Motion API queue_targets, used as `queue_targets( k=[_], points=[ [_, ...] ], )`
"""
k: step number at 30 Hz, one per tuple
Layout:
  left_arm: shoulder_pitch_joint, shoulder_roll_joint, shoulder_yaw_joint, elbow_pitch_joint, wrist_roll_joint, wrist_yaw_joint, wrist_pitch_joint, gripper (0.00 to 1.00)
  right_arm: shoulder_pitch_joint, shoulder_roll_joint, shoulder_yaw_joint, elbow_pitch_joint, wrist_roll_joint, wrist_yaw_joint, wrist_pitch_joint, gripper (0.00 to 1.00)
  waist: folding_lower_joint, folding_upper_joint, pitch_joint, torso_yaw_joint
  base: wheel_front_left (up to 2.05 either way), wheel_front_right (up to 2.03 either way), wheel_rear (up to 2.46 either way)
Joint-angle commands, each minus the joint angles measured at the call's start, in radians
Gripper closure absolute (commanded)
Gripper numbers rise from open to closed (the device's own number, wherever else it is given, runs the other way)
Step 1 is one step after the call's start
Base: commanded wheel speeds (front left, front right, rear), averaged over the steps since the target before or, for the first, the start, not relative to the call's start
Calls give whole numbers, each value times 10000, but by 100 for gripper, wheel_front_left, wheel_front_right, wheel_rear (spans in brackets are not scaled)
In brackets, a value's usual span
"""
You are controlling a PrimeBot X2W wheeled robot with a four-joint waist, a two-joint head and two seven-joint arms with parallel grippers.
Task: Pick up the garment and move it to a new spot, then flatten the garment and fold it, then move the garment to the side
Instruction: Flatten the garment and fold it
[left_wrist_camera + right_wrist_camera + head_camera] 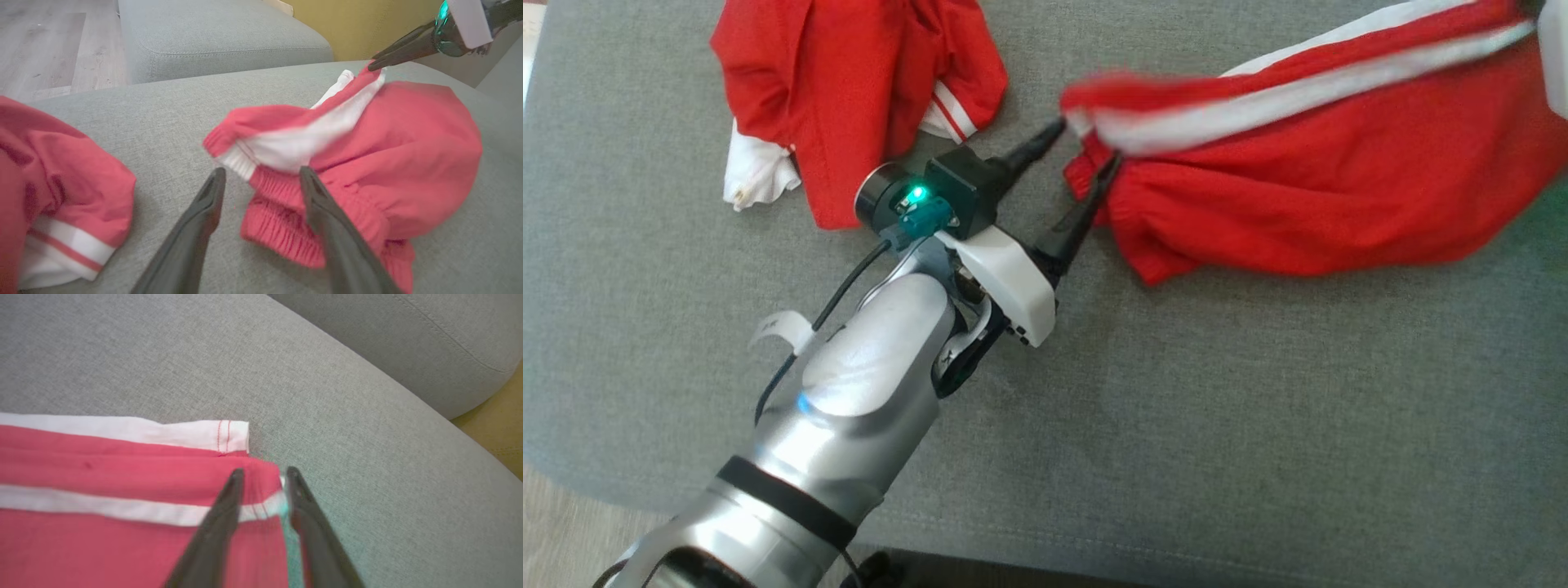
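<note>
Cushion of grey fabric bears red garment, pale wood floor beyond.

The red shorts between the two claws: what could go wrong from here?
1. The left gripper and the right gripper both look open, one at each end of the shorts, which are bunched and creased. They may settle crumpled and fold unevenly.
2. A second red garment lies close beside the left gripper on the sofa cushion. A careless reach might snag it too.
</note>
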Motion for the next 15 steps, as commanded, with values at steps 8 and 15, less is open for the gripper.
queue_targets(
  k=[8,15],
  points=[
    [-427,104,397,48,8,6,-126,0,-308,423,-260,484,-241,-11,-1465,0,0,0,-176,-53,0,0,0],
    [-88,265,924,-56,142,293,-129,0,161,985,-1106,1219,-254,-11,-3839,0,0,0,-781,-410,0,0,0]
  ],
)
